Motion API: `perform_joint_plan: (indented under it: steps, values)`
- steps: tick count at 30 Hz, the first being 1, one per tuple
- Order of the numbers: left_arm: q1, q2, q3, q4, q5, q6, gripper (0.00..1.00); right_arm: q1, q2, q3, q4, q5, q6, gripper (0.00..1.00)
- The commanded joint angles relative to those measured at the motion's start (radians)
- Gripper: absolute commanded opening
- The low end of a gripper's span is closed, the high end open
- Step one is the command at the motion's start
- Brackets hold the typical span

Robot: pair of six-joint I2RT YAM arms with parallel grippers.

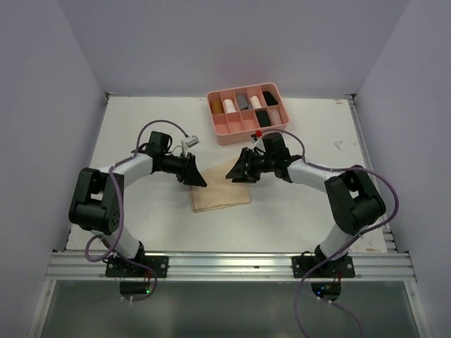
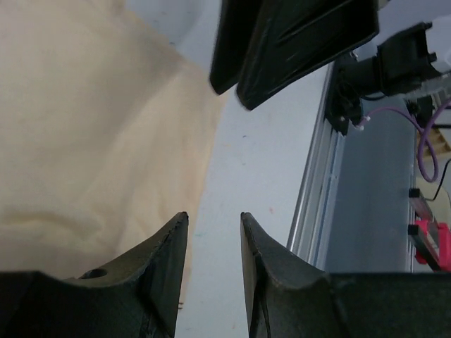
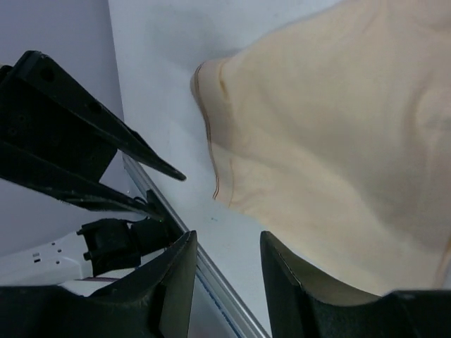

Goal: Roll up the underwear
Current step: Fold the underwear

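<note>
The left gripper stood partly open, a clear gap between its two dark fingers with only the bare white table showing through in its wrist view, so it held nothing. The right gripper was likewise open and empty, its jaws apart with table surface showing between them just beside the cloth's edge. From above, the two grippers pointed toward each other across the middle of the table, tips near but apart, both tilted down over the far edge of the tan underwear. That garment lay spread flat and unrolled on the table, between the two arms and a little nearer their bases than the fingertips were. The left gripper's tip sat over its far left corner and the right gripper's over its far right corner; neither touched the fabric. In the left wrist view the tan underwear filled the left side, its edge running down to one finger, with the right gripper hanging at the top. In the right wrist view the garment showed a stitched hem with a slight curl at one corner. At the far side of the table stood a pink tray, well apart from the garment, its compartments holding small rolled bundles, some pale and some black.
</note>
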Motion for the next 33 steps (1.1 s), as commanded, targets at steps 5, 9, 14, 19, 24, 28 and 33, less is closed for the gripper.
perform_joint_plan:
  steps: [5,9,14,19,24,28,33]
  values:
    - [-0.100,-0.028,-0.158,0.031,-0.005,-0.031,0.36,0.092,0.025,-0.104,0.108,-0.035,0.084,0.44]
    - [-0.094,0.099,-0.147,0.051,-0.124,-0.055,0.36,0.092,0.100,-0.163,0.161,-0.034,0.104,0.43]
    - [-0.002,0.254,-0.087,-0.003,-0.146,-0.040,0.35,0.077,0.180,-0.218,0.188,-0.024,0.077,0.42]
    - [0.018,0.251,-0.024,-0.130,-0.059,0.099,0.35,0.076,0.091,-0.247,0.169,-0.026,0.069,0.41]
    - [-0.018,0.164,0.168,-0.587,0.070,0.521,0.40,0.083,-0.145,-0.123,0.026,-0.038,0.046,0.40]
    - [-0.011,0.130,0.269,-0.621,0.102,0.519,0.40,0.053,-0.115,0.061,-0.078,0.022,-0.017,0.38]
    - [0.051,0.072,0.210,-0.078,0.018,0.042,0.40,-0.010,0.074,0.225,0.008,0.089,0.011,0.29]
